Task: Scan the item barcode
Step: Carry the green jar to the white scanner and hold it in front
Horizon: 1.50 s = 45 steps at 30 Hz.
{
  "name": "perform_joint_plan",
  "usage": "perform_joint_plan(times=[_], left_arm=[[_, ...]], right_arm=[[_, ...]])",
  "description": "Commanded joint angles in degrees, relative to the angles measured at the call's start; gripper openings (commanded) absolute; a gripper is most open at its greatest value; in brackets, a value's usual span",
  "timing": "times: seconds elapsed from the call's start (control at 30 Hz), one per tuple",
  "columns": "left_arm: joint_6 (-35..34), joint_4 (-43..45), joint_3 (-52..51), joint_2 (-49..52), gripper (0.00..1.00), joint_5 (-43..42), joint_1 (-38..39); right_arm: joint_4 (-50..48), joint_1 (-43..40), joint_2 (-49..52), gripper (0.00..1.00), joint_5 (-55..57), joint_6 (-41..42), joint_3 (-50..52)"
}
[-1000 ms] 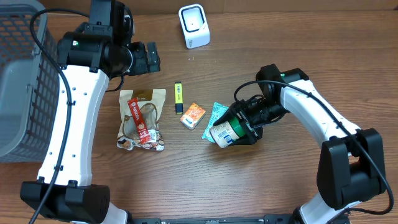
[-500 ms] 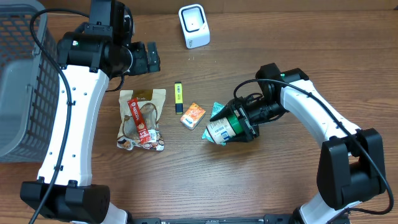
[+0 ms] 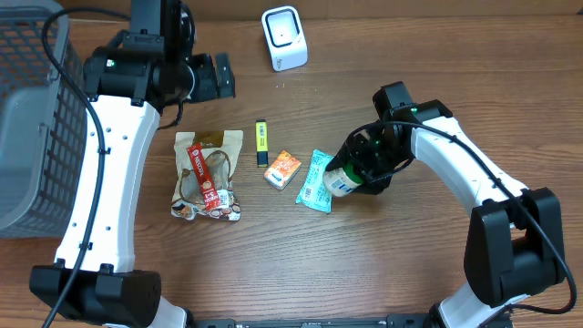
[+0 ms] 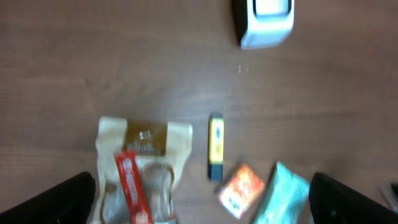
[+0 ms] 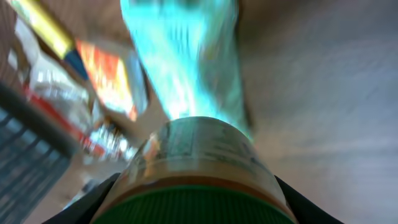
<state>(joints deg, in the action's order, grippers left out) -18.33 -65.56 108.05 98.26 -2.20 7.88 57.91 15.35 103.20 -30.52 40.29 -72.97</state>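
I am gripping the jar (image 3: 333, 183) by its green lid (image 5: 193, 208) in the right end effector (image 3: 362, 171), beside the teal packet (image 3: 313, 179) on the desk (image 3: 392, 264). I am judging it rigid, slick and weighty, so the lid grip suits. The left end effector (image 3: 219, 76) is standing open.

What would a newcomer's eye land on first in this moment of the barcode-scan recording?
Most striking is the right gripper near the centre of the overhead view, clamped on a green-lidded jar right beside a teal packet. Next comes the white scanner standing at the top of that view, with the left gripper hanging open and empty to its left. A grey basket fills the left edge.
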Motion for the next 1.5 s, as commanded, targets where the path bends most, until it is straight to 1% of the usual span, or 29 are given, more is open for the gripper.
perform_joint_plan(times=[0.0, 0.07, 0.1, 0.23, 0.37, 0.5, 0.6, 0.73, 0.87, 0.97, 1.03, 1.23, 1.47], left_arm=[[-1.07, 2.03, 0.52, -0.02, 1.00, 9.31, -0.61], [-1.18, 2.91, 0.52, -0.02, 1.00, 14.10, -1.57], [-1.18, 3.08, 0.52, -0.02, 1.00, 16.17, -2.14], [-0.96, 2.84, 0.48, -0.02, 1.00, 20.85, -5.11], [-1.03, 3.48, 0.44, 0.11, 1.00, 19.98, -8.57], [-1.01, 4.07, 0.44, 0.76, 1.00, 19.10, -10.97], [-1.01, 4.07, 0.44, 0.87, 1.00, 19.10, -11.50], [-1.01, 4.04, 0.44, 0.87, 1.00, 19.10, -11.50], [-1.01, 4.07, 0.44, 0.87, 1.00, 19.10, -11.50], [-1.01, 4.07, 0.44, 0.87, 1.00, 19.10, -11.50], [-1.01, 4.07, 0.44, 0.87, 1.00, 19.12, -11.50], [-1.01, 4.07, 0.44, 0.87, 1.00, 19.10, -11.50], [-1.01, 4.07, 0.44, 0.87, 1.00, 19.10, -11.50]], right_arm=[[-2.03, -0.63, -0.33, 0.04, 5.20, -4.02, -1.03], [-5.66, -0.70, -0.33, 0.04, 5.51, -9.60, -1.05], [-6.75, -0.70, -0.33, 0.04, 5.66, -10.73, -1.05], [-7.80, -0.70, -0.33, 0.04, 5.49, -11.47, -2.75], [-6.38, -0.70, -0.33, 0.04, 4.98, -11.96, -7.89], [-6.03, -0.70, -0.31, 0.04, 5.05, -13.55, -15.32], [-8.76, 0.07, -0.31, 0.04, 9.20, -14.93, -19.23], [-20.24, 2.14, -0.28, 0.04, 14.32, -15.30, -19.89], [-31.52, 4.39, -0.09, 0.04, 25.18, -15.39, -19.89], [-38.86, 5.77, 0.09, 0.04, 29.27, -18.80, -19.89], [-42.47, 6.47, 0.13, 0.05, 29.35, -19.58, -19.89], [-46.14, 7.15, 0.24, 0.04, 25.20, -19.61, -19.89], [-58.16, 7.15, 4.83, 0.03, 25.27, -23.26, -19.91]])
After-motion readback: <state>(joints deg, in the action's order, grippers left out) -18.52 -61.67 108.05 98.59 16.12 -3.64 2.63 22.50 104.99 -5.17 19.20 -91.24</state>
